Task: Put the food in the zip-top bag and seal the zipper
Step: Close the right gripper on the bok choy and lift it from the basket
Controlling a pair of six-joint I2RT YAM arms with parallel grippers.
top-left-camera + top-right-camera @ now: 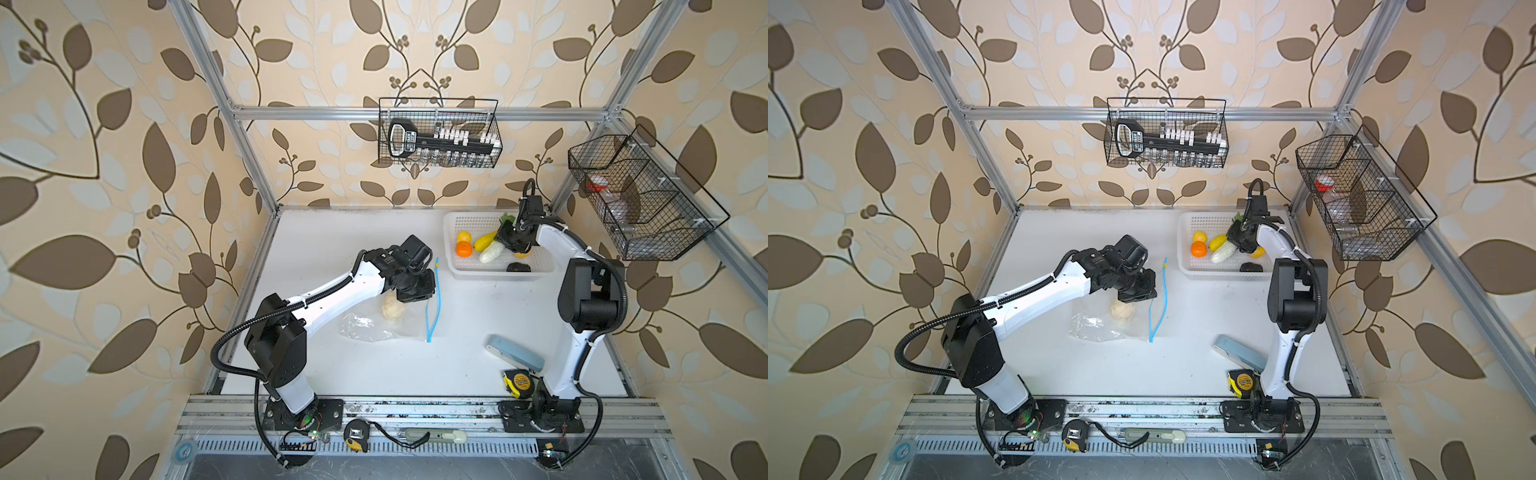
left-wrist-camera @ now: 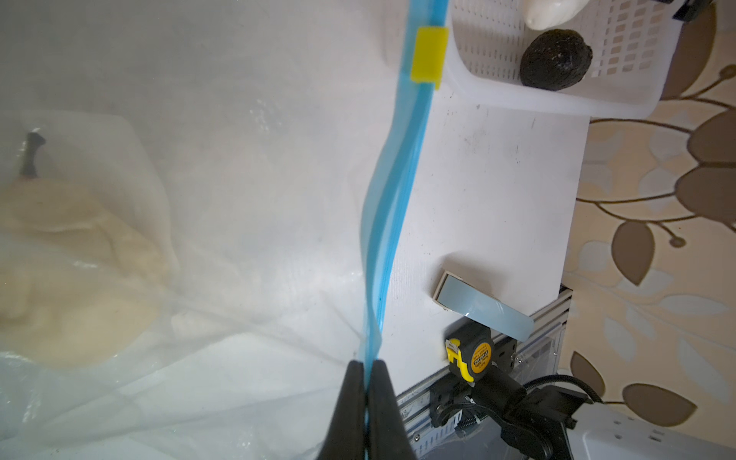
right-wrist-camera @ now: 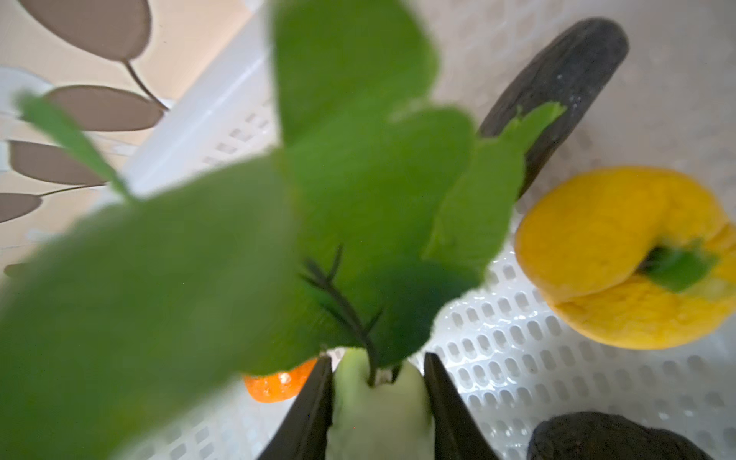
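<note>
1. The left gripper (image 2: 365,368) is pressed together on the blue zipper (image 2: 392,199) of the bag (image 1: 374,326), which lies in the middle of the worktop (image 1: 353,374). The yellow slider (image 2: 429,59) sits at the strip's end nearest the basket (image 1: 457,272).
2. One beige piece (image 1: 392,309) is already inside the bag.
3. The right gripper (image 3: 378,358) is over the basket, pinching the pale stalk of the leafy green (image 3: 318,239). The orange (image 1: 464,248), the yellow pepper (image 3: 621,255) and the dark piece (image 1: 518,267) lie in the basket.
4. The hold is high on a smooth stalk, so the leafy green could slip out or swing during the carry.
5. Its wide, floppy leaves could snag the basket wall, or bunch against the bag's mouth instead of sliding in.
6. I cannot tell whether the left pinch takes one lip of the zipper or both. If both, the mouth stays flat and nothing will enter.
7. Pulling the thin bag too high could tip the beige piece out.
</note>
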